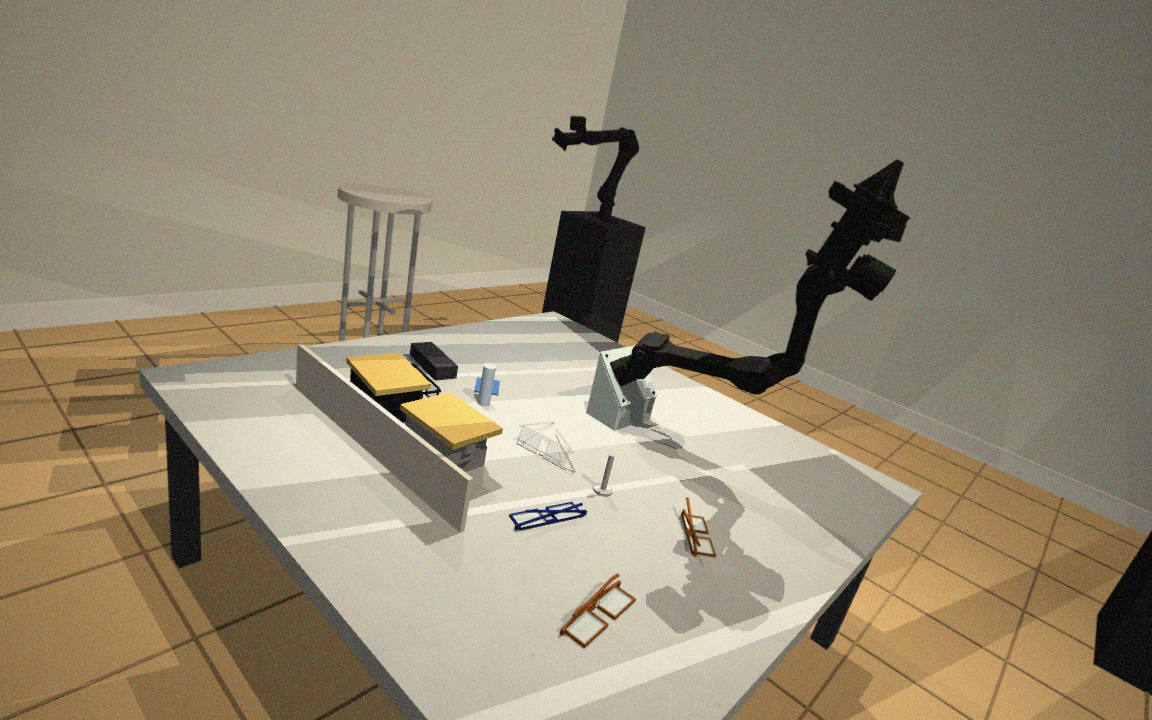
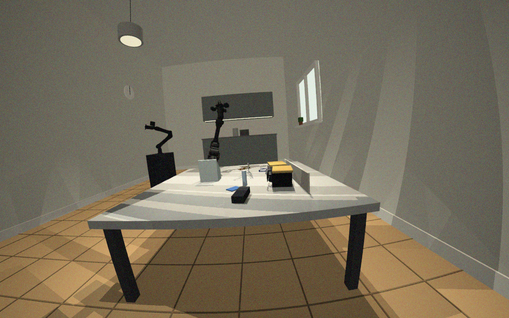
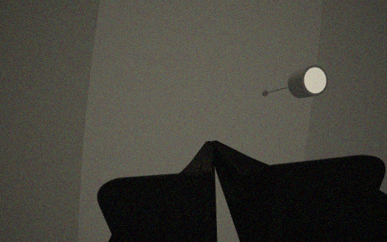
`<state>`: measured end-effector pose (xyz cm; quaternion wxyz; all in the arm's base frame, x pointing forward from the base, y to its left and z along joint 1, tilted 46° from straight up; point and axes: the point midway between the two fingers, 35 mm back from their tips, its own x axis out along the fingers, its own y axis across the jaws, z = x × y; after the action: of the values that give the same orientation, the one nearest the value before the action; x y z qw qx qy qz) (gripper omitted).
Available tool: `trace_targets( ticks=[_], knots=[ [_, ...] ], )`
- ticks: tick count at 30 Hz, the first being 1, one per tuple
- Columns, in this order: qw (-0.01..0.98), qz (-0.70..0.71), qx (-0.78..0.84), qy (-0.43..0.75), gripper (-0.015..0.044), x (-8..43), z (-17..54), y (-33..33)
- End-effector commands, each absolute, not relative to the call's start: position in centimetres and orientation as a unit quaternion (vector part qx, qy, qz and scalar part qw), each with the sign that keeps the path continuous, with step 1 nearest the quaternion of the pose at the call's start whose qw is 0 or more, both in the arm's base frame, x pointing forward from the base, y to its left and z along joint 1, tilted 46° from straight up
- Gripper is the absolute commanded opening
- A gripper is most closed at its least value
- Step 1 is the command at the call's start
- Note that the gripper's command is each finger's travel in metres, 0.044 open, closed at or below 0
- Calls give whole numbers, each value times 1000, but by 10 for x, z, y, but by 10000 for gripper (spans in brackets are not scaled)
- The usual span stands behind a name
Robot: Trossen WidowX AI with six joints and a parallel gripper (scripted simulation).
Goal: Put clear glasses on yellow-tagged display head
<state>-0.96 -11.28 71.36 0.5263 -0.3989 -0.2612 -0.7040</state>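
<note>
Your top view looks down at an angle from above one side of the worktop [image 1: 365, 617] [image 2: 248, 221], at middle distance. Your exterior view stands back from one end, slightly above worktop height, facing along its length. Both share the worktop and the arm [image 1: 799, 331] [image 2: 217, 132]. Your wrist view looks past the close, dark pincer [image 3: 211, 146] toward a hanging lamp [image 2: 130, 34] [image 3: 301, 82], which the exterior view also shows.
</note>
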Motion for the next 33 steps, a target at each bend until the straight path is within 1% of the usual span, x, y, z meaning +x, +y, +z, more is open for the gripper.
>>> trace_targets(
  ticks=[1, 9, 18, 24, 33],
  knots=[
    [576, -681, -410, -190, 0, 24, 698, -157],
    [668, -600, -433, -81, 0, 104, 659, -222],
    [739, -493, -459, 15, 0, 192, 603, -257],
    [772, -394, -492, 81, 0, 257, 555, -262],
    [784, -145, -579, 168, 0, 366, 450, -226]
  ],
)
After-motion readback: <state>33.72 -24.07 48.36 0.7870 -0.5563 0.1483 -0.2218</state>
